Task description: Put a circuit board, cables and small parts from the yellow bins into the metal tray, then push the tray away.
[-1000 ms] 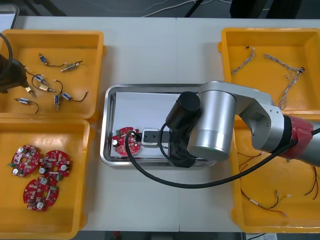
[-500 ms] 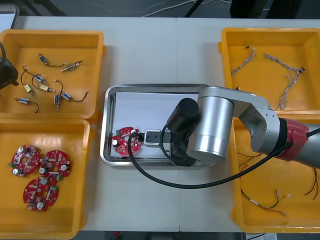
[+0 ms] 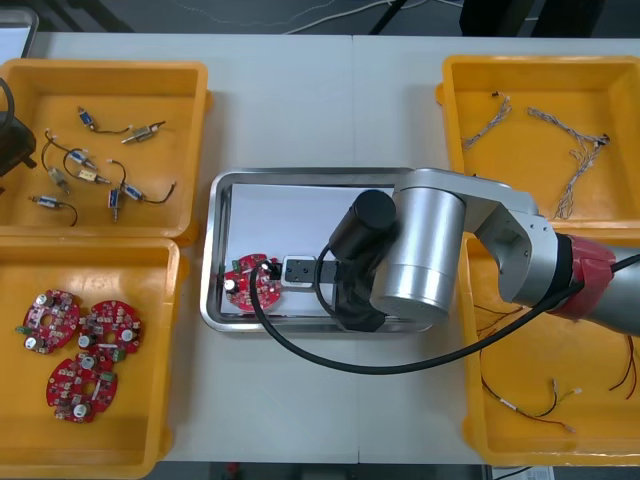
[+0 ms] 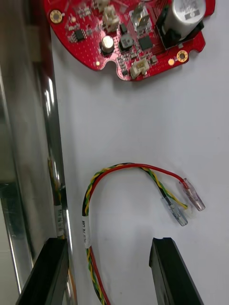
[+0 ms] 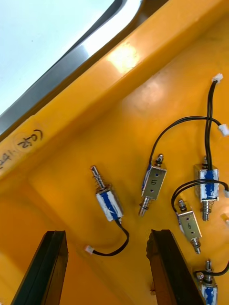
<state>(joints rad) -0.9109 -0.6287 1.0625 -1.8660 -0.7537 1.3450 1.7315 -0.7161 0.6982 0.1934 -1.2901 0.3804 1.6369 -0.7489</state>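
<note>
1. The right gripper [image 4: 109, 248] hangs low over the metal tray [image 3: 300, 176], which lies at the middle of the worktop [image 3: 300, 100]. Its fingers stand wide apart and grip nothing.
2. A red and yellow cable [image 4: 88, 205] lies loose on the tray's white floor, looping between those fingers. Close to the tray's rim it runs on past them out of sight. Its clear-tipped ends rest just ahead of one finger.
3. A circuit board [image 4: 129, 33] lies flat farther ahead, in the tray's near-left corner, apart from the cable.
4. The left gripper [image 5: 107, 236] hovers over the yellow bin [image 3: 185, 100] at the worktop's far-left corner, fingers spread and empty, with small metal parts [image 5: 109, 204] scattered below.
5. By my reading, the board and one cable are delivered. A small part looks like the next pick.
6. Those parts should be light and rigid, but each trails a thin black lead that could snag a neighbour. Take one across its blue-banded body, not by the lead or the sprung pin.
7. The cable is limp and very light. If it needs moving, pinch the twisted run, not the connector tips.
</note>
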